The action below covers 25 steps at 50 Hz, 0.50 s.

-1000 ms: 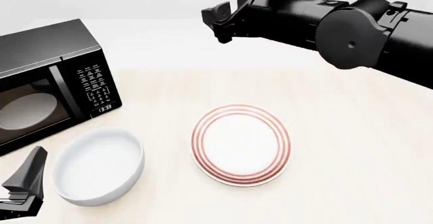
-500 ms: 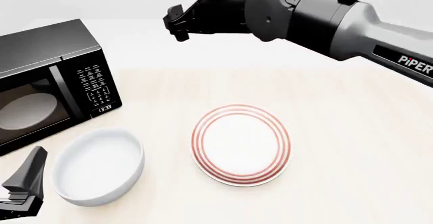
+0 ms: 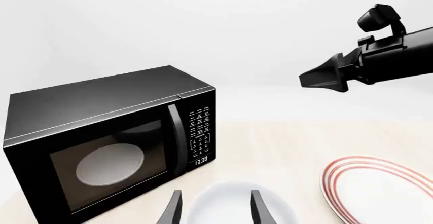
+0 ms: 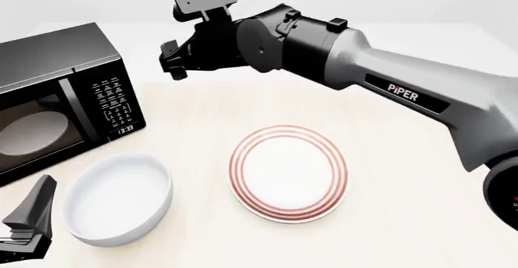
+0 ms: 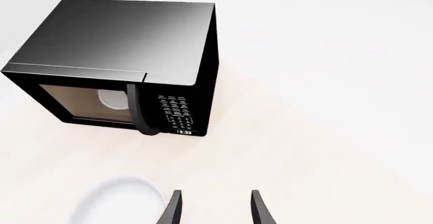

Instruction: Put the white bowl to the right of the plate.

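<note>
The white bowl point(image 4: 117, 198) sits on the table at the front left, left of the plate point(image 4: 289, 172), a flat white disc with red rings. My left gripper point(image 3: 215, 211) is open just short of the bowl point(image 3: 233, 203), low at the table's near left corner, one finger point(image 4: 34, 206) showing in the front view. Well above the table's back left, between the microwave and the plate, my right gripper point(image 4: 170, 62) hangs open. Its wrist view looks down on the bowl point(image 5: 118, 201), beside and below its fingers point(image 5: 172, 209). Neither gripper holds anything.
A black microwave point(image 4: 57, 98) with a closed door stands at the left edge, just behind the bowl; a pale oval disc point(image 4: 36, 128) shows through its window. The right arm point(image 4: 389, 86) spans the table's back from the right side.
My right arm has swung left across the back of the table and dropped a little, bringing its gripper near the microwave. Bowl, plate and left gripper have not moved.
</note>
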Available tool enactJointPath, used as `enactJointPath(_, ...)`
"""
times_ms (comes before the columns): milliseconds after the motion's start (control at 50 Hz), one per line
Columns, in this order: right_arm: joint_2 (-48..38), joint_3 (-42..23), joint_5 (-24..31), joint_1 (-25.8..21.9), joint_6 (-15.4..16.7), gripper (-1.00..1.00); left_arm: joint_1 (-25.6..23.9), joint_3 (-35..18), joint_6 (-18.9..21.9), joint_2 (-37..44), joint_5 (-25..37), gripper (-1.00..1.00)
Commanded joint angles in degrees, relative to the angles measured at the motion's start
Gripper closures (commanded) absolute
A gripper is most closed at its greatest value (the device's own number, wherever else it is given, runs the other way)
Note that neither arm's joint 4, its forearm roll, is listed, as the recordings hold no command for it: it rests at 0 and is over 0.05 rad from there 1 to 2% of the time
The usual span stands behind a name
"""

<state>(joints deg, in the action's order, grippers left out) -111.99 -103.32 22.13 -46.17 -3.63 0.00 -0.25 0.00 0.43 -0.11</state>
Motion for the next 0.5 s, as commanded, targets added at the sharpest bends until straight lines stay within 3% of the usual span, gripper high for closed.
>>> enactJointPath(20, -1.56, 0.33, -0.49, -2.52, -1.8, -1.0, 0.0, 0.0, 0.0, 0.0, 0.0, -1.0)
enactJointPath(160, -1.68, 2.33, -1.98, -2.69, -3.57, -1.0, 0.0, 0.0, 0.0, 0.0, 0.0, -1.0)
enactJointPath(240, -0.75, 5.99, -4.04, -3.04, -6.48, -1.0, 0.0, 0.0, 0.0, 0.0, 0.0, -1.0)
enactJointPath(460, -0.31, 7.11, -2.99, -4.17, -7.92, -1.0, 0.0, 0.0, 0.0, 0.0, 0.0, -1.0)
enactJointPath(500, 0.39, 8.5, -4.4, -4.6, -9.48, -1.0, 0.0, 0.0, 0.0, 0.0, 0.0, -1.0)
